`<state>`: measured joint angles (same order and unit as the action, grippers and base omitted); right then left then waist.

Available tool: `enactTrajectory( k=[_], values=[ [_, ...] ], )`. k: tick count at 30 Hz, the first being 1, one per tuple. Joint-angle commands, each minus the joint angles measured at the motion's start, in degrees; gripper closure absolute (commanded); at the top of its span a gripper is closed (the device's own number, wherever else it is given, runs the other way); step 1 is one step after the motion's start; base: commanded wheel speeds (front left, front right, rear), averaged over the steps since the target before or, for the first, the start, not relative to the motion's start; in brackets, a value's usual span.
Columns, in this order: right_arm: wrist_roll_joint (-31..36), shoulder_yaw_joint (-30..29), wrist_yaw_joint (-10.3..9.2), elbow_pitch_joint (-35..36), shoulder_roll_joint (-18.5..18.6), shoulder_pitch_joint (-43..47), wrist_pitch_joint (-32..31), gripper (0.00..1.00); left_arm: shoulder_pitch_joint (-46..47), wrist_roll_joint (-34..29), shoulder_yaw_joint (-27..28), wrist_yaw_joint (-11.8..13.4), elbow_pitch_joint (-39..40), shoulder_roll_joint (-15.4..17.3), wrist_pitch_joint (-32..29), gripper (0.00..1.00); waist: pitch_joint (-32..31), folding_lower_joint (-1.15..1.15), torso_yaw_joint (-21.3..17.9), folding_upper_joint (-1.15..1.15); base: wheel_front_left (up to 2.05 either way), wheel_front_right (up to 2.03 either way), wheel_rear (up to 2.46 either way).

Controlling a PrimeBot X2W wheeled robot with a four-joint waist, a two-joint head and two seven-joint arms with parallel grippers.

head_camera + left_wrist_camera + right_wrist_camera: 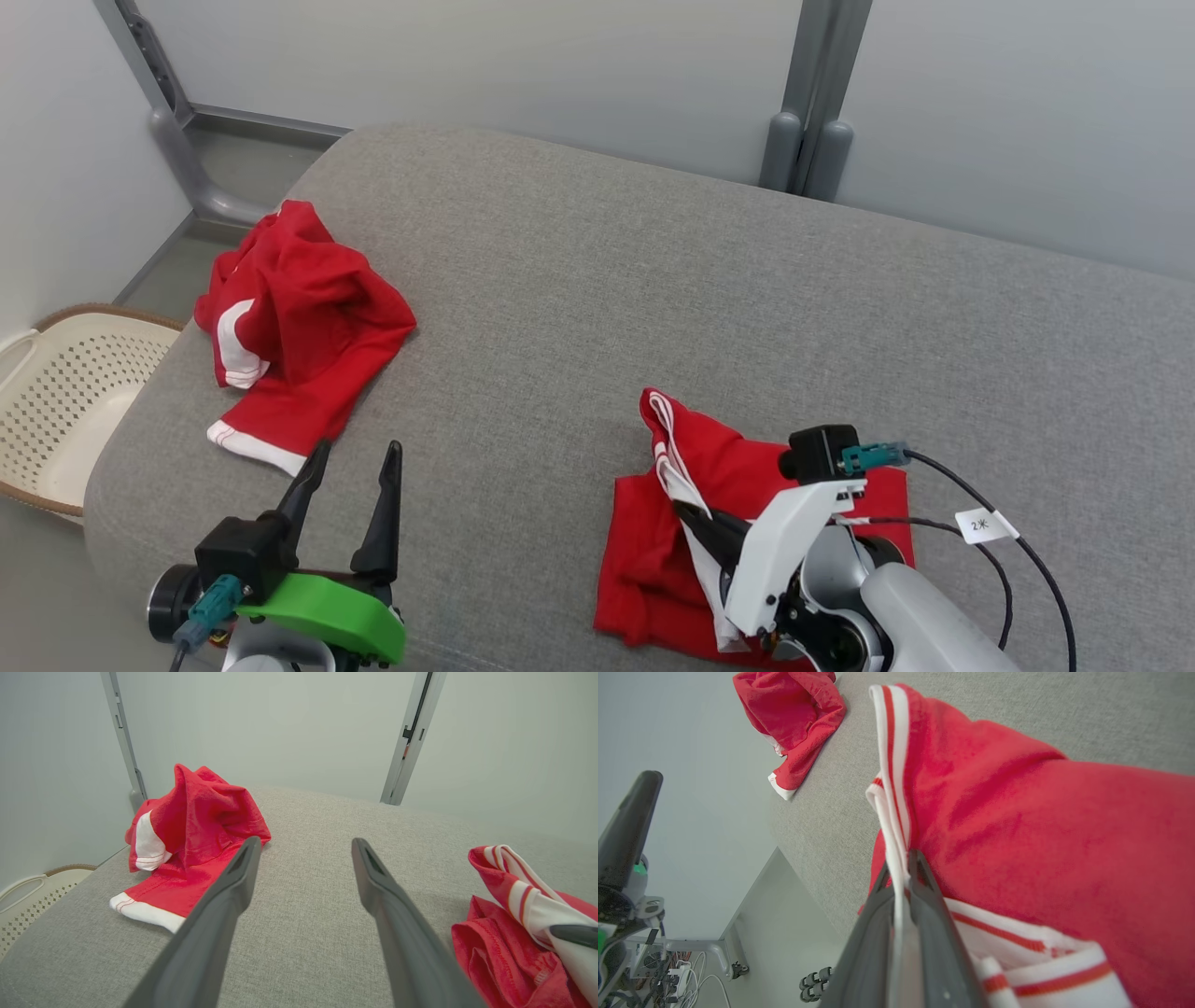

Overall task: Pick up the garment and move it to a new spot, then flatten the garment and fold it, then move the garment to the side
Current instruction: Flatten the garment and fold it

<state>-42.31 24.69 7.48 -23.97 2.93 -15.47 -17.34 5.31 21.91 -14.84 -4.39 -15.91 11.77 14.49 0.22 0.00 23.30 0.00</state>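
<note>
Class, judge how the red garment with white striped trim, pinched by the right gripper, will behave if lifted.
Probably floppy: the red garment with white striped trim lies creased and folded over itself, so it should hang limp below the right gripper. Likely light, being thin cloth. It might slip, since only the trim edge is in the grip.

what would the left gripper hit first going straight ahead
Probably the white wall panel behind the grey table; the left gripper aims just right of the crumpled red garment, though depth is unclear.
</note>
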Motion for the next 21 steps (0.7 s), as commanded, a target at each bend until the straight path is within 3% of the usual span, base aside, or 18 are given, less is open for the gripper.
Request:
enactTrajectory(
  k=[1,9,13,21],
  values=[
    [-1.0,0.8,0.02,-0.3,0.0,-0.8,0.9,0.0,0.5,0.2,0.1,0.0,-0.2,0.0,0.3,0.0,-0.1,0.0,0.0,0.0,0.0,0.0,0.0],
    [-4.5,2.1,0.02,3.2,1.6,-1.6,3.6,0.0,-0.9,1.0,1.1,0.6,-0.2,0.1,0.5,0.0,-1.2,0.0,-3.5,0.0,0.0,0.0,0.0],
    [-3.3,0.4,0.02,7.7,6.1,-1.3,6.0,0.0,-1.4,1.3,1.7,0.9,0.2,0.1,0.6,0.0,-1.8,0.0,-5.9,0.0,0.0,0.0,0.0],
    [5.9,-9.2,0.01,11.4,13.8,1.5,15.6,0.0,-2.8,1.2,3.0,1.5,1.5,0.2,0.7,0.0,-2.4,0.0,-10.0,0.0,0.0,0.0,0.0]
  ],
)
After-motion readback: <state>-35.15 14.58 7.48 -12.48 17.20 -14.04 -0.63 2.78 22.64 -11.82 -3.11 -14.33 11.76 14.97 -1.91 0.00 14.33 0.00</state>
